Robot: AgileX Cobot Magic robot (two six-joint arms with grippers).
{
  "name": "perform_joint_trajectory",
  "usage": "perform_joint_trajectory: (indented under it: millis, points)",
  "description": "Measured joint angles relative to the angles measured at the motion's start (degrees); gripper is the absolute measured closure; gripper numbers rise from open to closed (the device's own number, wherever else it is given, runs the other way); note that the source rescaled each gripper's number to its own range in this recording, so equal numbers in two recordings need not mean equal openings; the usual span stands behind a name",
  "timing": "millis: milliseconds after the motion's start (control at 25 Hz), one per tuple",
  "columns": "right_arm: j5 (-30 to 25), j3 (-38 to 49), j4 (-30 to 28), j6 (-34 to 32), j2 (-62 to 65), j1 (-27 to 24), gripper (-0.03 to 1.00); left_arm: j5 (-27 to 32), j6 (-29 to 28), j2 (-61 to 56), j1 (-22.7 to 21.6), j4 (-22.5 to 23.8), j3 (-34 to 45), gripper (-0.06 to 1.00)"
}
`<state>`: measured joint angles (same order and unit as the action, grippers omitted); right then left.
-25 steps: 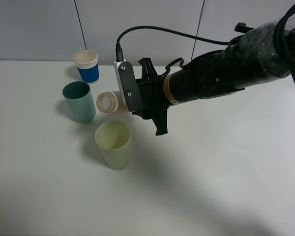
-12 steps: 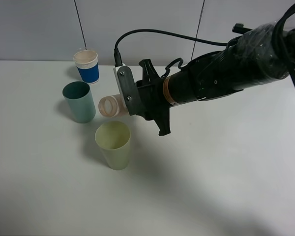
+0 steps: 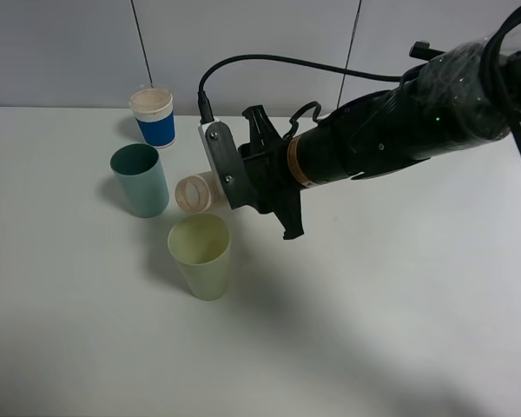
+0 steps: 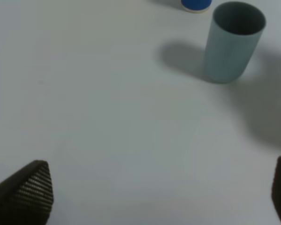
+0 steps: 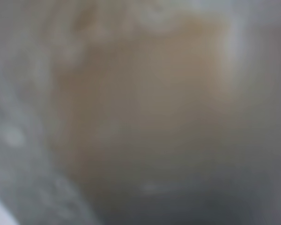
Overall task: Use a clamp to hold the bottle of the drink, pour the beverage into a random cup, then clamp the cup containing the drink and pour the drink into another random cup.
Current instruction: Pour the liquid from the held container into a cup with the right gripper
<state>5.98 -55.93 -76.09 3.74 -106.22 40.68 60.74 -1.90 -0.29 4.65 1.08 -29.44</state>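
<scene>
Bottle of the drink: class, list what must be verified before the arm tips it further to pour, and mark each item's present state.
1. Right gripper shut on the bottle: ok.
2. Bottle tipped onto its side, with its open mouth toward the cups: ok.
3. Mouth above the yellow-green cup: cannot tell. In the high view it shows between that cup and the teal cup.
4. Yellow-green cup upright on the table: ok.
5. Left gripper open and away from the cups: ok.
</scene>
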Motion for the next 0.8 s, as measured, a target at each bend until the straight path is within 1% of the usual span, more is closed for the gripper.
perform_joint_trajectory:
  millis: [480,800]
  points:
    - [-0.25,0.0,-0.92,0.0,0.0,0.95,0.94,0.0,0.0,0.0,0.0,0.0,0.0,-0.01]
    - [-1.53,0.0,-1.78,0.0,0.0,1.25,0.94,0.0,0.0,0.0,0.0,0.0,0.0,-0.01]
